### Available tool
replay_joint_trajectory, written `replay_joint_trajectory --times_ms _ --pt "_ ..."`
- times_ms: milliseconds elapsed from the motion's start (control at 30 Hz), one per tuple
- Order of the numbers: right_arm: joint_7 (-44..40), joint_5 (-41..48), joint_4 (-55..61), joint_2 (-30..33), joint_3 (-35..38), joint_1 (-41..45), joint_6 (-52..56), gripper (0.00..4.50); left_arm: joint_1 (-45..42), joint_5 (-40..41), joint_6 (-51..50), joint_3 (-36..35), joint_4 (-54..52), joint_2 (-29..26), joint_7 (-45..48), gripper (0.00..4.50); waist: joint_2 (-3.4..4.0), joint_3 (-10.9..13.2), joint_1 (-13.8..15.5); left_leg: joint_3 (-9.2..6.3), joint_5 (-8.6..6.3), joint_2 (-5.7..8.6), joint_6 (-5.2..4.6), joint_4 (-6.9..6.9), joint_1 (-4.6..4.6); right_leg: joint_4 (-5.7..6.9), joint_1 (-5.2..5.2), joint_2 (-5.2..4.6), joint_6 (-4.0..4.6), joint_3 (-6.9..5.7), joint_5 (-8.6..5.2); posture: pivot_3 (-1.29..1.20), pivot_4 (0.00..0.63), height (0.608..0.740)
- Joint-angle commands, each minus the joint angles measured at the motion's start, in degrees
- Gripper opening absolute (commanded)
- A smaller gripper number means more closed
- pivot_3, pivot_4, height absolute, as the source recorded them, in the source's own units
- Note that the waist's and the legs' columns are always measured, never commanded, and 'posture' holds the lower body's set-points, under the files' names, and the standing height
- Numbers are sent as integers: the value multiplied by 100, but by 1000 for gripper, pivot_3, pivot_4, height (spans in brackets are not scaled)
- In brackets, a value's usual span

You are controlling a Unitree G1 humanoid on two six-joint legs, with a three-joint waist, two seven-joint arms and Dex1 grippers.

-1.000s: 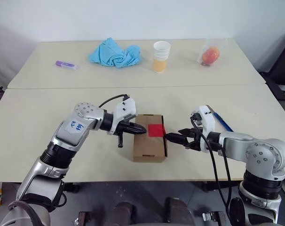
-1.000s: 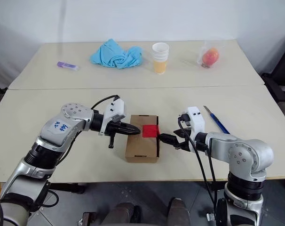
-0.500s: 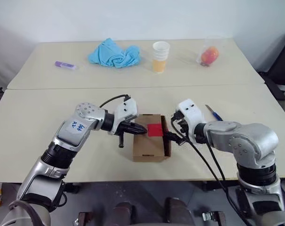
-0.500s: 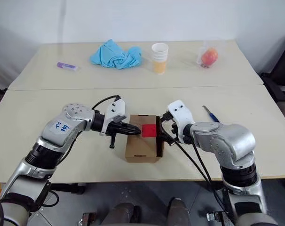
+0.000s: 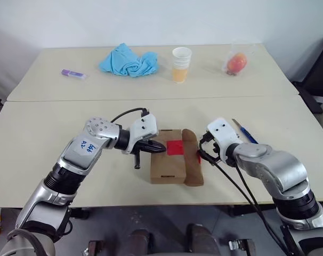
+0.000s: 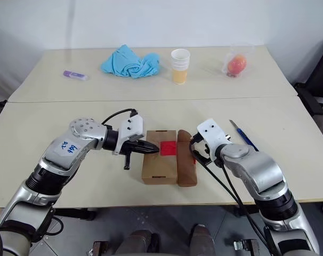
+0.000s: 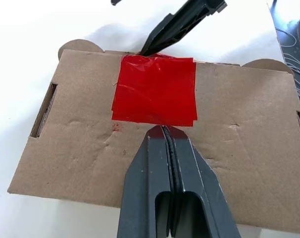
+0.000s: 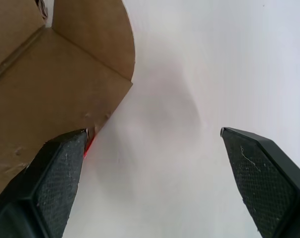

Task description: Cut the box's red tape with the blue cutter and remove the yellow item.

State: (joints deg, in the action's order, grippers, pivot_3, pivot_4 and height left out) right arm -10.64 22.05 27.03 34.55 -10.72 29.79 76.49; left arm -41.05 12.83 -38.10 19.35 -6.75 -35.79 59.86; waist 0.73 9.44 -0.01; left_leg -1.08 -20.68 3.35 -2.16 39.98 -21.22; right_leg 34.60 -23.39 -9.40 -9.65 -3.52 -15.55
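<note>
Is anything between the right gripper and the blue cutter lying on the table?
Nothing visible. The blue cutter lies on bare table just beyond the right arm, while the open right gripper is at the box's folded-out side flap, facing away from the cutter.

box (image 7: 80, 148): matt cardboard | red tape (image 7: 155, 96): glossy, wrinkled film

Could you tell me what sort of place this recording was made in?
Probably a lab or test room: two plain pale tables pushed together against a bare white wall, with staged props, a cardboard box, a blue cloth and a cup.
</note>
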Motion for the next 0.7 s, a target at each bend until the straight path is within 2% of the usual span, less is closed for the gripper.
replay_joint_trajectory --times_ms 33,200,300,467,700 --pt "-326 194 184 5 709 -129 -53 4468 241 -163 -277 301 84 -52 20 0 0 0 4 0 0 0 0 0 1 -1 1 0 0 0 0 0 150 740" --pt "-1249 958 -252 231 2051 11 287 4468 260 -147 -257 260 65 -102 47 0 0 0 9 0 0 -3 -1 -1 -2 -10 4 0 -1 -1 0 0 150 740" --pt "-1818 1749 -766 -112 2942 237 1222 4468 265 -158 -225 248 78 -105 43 0 0 0 4 0 0 -10 -1 -3 0 -12 6 3 -1 -3 0 0 150 740" --pt "-2052 2333 -1659 -393 3185 250 1601 4468 254 -150 -218 228 88 -91 32 0 0 0 1 0 0 -13 -1 -4 2 -15 10 3 0 -2 0 0 150 740" --pt "-2110 2283 -2068 -560 2510 391 1464 4468 241 -155 -181 192 124 -89 17 0 0 0 -3 -1 -1 -13 1 -4 2 -15 8 3 0 -2 0 0 150 740"
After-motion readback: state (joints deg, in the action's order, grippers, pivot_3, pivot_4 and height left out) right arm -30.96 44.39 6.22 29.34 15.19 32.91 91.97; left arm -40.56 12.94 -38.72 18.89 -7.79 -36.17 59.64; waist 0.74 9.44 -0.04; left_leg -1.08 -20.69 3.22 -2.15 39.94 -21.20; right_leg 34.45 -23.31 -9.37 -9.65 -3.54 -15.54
